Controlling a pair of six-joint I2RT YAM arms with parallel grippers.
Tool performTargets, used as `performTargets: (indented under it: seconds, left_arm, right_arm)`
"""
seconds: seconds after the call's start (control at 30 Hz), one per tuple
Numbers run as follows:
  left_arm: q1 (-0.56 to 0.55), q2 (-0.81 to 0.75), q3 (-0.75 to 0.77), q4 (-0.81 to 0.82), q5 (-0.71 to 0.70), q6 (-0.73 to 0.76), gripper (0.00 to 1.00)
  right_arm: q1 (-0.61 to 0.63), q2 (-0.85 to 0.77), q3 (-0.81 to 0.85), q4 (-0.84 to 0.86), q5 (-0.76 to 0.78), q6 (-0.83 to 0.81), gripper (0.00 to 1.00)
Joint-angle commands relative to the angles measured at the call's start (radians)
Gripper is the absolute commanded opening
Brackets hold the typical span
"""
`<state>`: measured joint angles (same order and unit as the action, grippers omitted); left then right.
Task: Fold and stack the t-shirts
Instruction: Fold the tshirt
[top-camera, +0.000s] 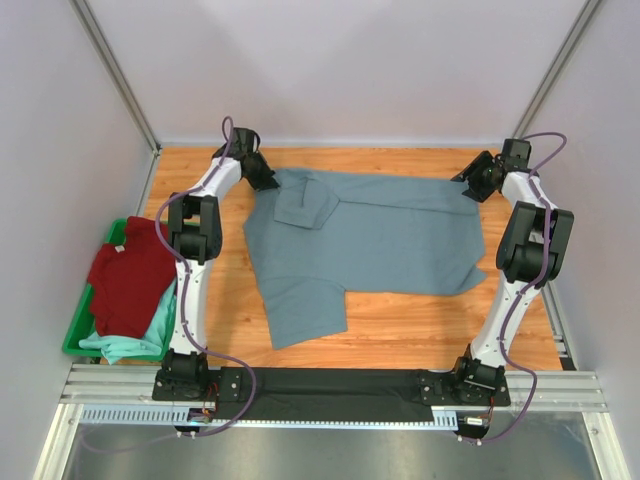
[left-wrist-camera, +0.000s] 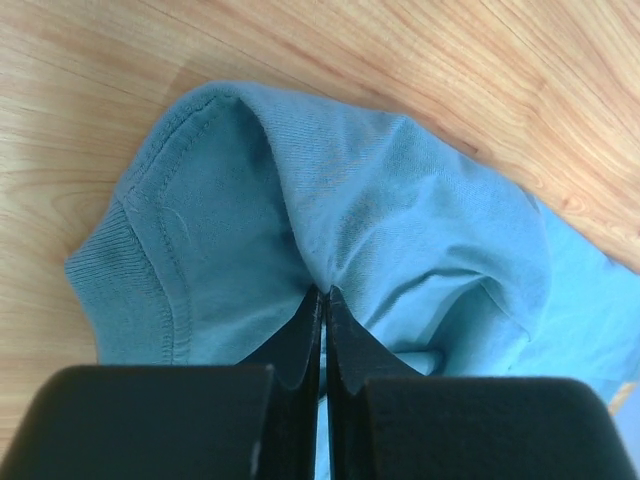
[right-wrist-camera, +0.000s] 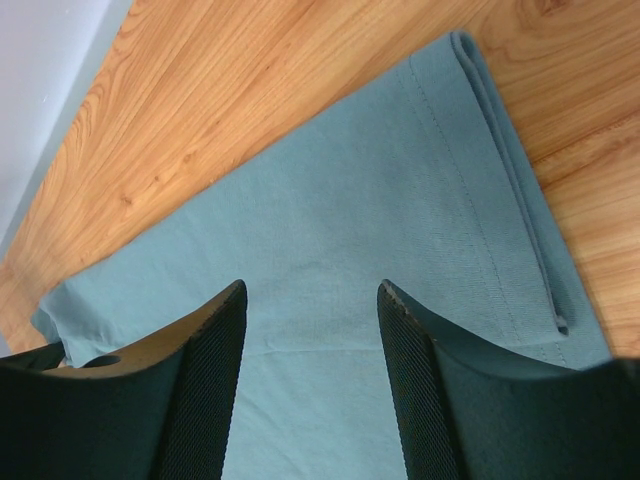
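The grey-blue t-shirt (top-camera: 370, 250) lies spread across the middle of the table (top-camera: 420, 335), and I judge its far side is already folded inward. My left gripper (left-wrist-camera: 322, 298) is clenched on bunched cloth beside the ribbed collar at the far-left corner. My right gripper (right-wrist-camera: 312, 292) hangs released over the far-right hem, so next it must drop and pinch there before both lift together.

A lab cell: white panels (top-camera: 350, 60), aluminium rails (top-camera: 110, 385).

The grey-blue t-shirt (top-camera: 380, 240) lies spread on the wooden table (top-camera: 400, 330).
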<state>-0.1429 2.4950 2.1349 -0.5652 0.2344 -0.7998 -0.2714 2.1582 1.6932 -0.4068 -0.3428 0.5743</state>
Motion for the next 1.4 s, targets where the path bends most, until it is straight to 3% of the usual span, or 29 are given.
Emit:
performTargets:
  seconds: [0.0, 0.67, 0.9, 1.17, 1.23, 1.27, 1.37]
  left_arm:
    - [-0.012, -0.028, 0.045, -0.028, -0.052, 0.062, 0.0]
    - [-0.011, -0.082, 0.111, -0.119, -0.141, 0.211, 0.0]
    - [0.023, -0.068, 0.092, -0.134, -0.116, 0.205, 0.0]
    - [0.058, -0.024, 0.178, -0.166, -0.023, 0.257, 0.01]
    - [0.058, -0.022, 0.181, -0.17, 0.0, 0.272, 0.08]
    - [0.058, -0.028, 0.18, -0.176, 0.015, 0.278, 0.22]
    - [0.054, -0.097, 0.078, -0.167, 0.02, 0.304, 0.37]
  right_arm:
    - [-0.003, -0.024, 0.003, 0.019, -0.007, -0.019, 0.56]
    - [-0.006, 0.0, 0.0, -0.029, 0.011, -0.03, 0.54]
    - [-0.005, -0.003, -0.003, -0.04, 0.018, -0.039, 0.55]
    - [-0.006, 0.0, -0.007, -0.052, 0.034, -0.051, 0.55]
    - [-0.006, 0.003, -0.01, -0.055, 0.031, -0.047, 0.55]
    - [-0.006, 0.002, -0.01, -0.055, 0.027, -0.042, 0.55]
    - [-0.003, -0.006, -0.016, -0.066, 0.019, -0.042, 0.55]
